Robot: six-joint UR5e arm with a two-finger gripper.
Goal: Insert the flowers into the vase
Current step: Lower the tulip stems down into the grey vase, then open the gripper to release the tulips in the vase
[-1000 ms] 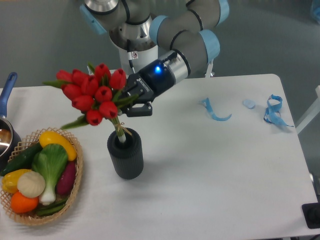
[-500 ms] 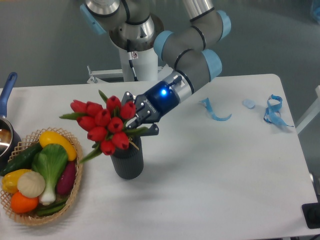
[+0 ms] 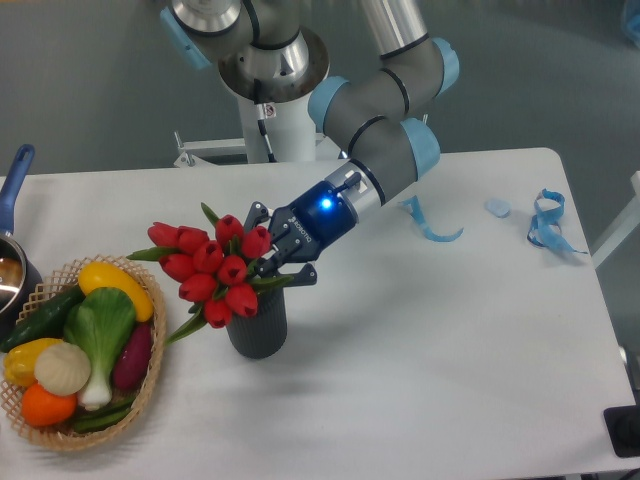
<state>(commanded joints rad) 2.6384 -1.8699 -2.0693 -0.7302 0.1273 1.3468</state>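
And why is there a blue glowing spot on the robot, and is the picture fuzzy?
In the camera view, a small blue light glows on the wrist behind the tool, slightly overexposed; flowers, vase and table look fairly sharp, under soft, even light.

Flowers block vase mouth — basket near.

Flowers glossy plastic; vase matt, ribbed; basket woven wicker

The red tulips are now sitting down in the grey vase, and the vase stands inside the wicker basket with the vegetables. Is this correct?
Not quite. The camera view shows the vase standing on the table, right of the basket, not inside it. The tulips are in the vase.
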